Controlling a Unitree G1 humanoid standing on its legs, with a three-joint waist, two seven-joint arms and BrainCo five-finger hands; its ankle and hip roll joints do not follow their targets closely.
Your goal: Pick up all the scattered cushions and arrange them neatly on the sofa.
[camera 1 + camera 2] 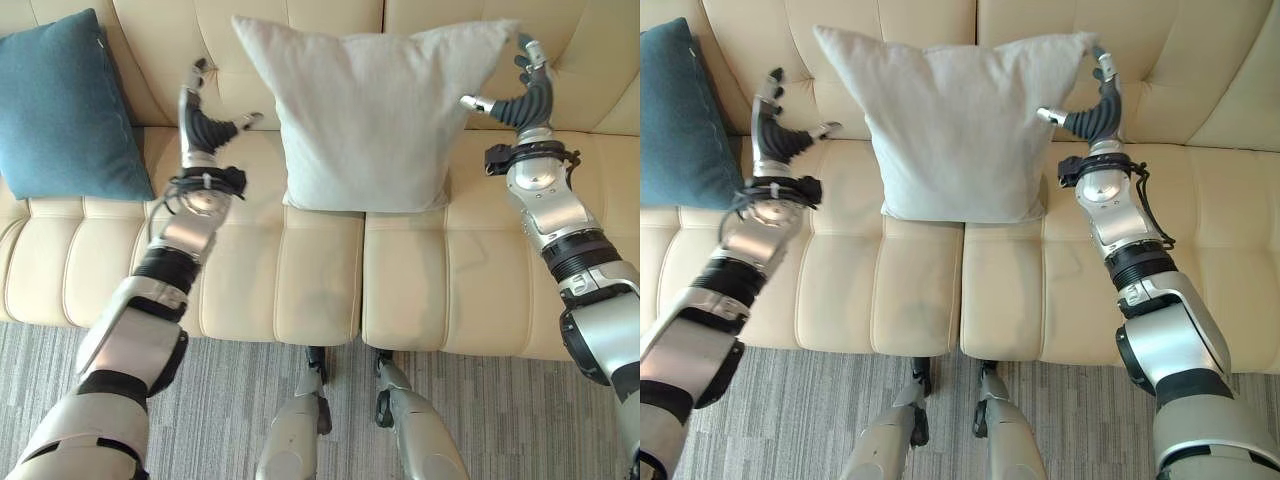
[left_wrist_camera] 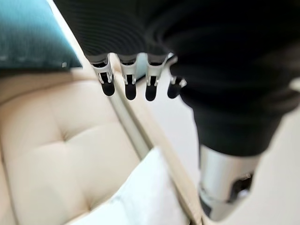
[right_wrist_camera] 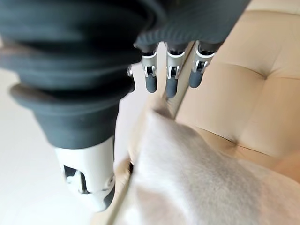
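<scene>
Two cushions were on your cream sofa (image 1: 320,290). The big grey cushion (image 1: 370,115) stood up in the middle, with its bottom edge on the seat and its back against the sofa back. The blue cushion (image 1: 65,110) leaned at the sofa's left end, well apart from the grey one.

Your right hand (image 1: 528,88) was up by the grey cushion's top right corner. Its fingers (image 3: 171,70) were straight and spread from the thumb, with the corner lying just beside them. You could not tell if they touched the cloth.

Your left hand (image 1: 200,115) was raised between the two cushions, near the grey one's left side but not touching it. Its fingers (image 2: 129,79) were straight and loose, and it held nothing.
</scene>
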